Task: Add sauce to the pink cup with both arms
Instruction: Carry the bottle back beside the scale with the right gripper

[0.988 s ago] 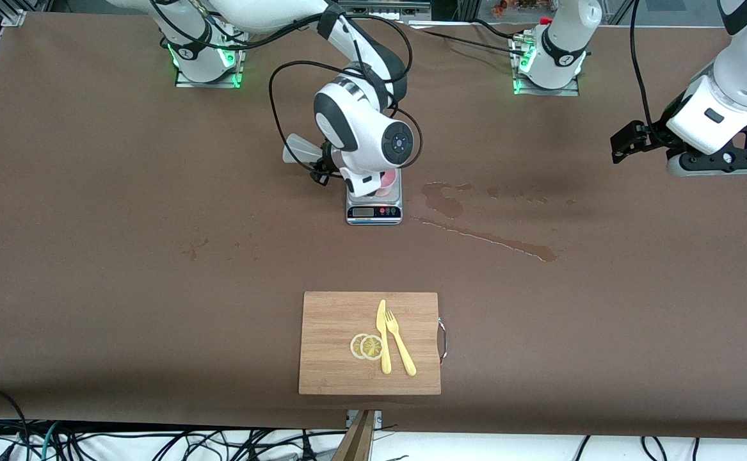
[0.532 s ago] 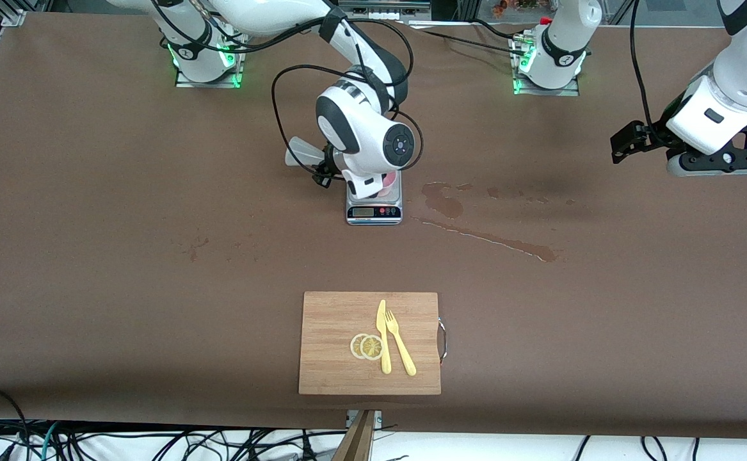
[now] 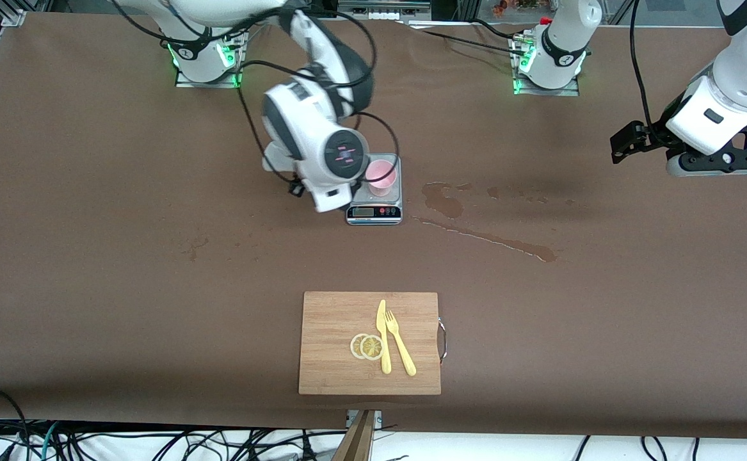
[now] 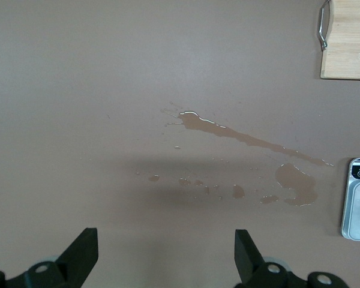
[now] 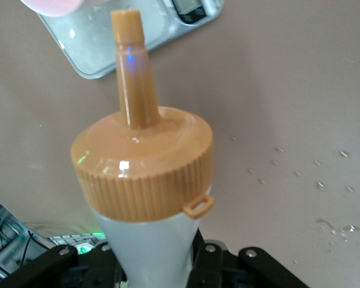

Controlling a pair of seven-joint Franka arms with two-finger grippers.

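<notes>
Two lemon slices point(image 3: 367, 346), a knife point(image 3: 383, 338) and a fork point(image 3: 400, 344) lie on the board point(image 3: 335, 320) nearest the front camera; none belongs to the task. Farther up the desk point(image 3: 91, 256), brown stains point(image 3: 475, 234) spread toward the left arm's end. Beside them stands the scale point(image 3: 374, 208), with the cup point(image 3: 381, 177) upright on its plate, rim open to the top.

Right claw point(image 5: 156, 264): clenched on the sauce point(image 5: 145, 162), gripping the whitish body below the cap. It hangs just beside the scale, toward the right arm's end of the desk. In the right wrist view the bottle's long axis runs out from the claw, and the nozzle tip points at the scale's edge and the cup rim. The nozzle is not over the cup mouth. Judgement: the cup lies just ahead of the nozzle, along that axis, so a short advance would bring it over the rim.

Left claw point(image 4: 166, 255): released, fingers spread, empty. This arm waits over bare desk at its own end, well apart from the cup. The right arm is by much the nearer.
</notes>
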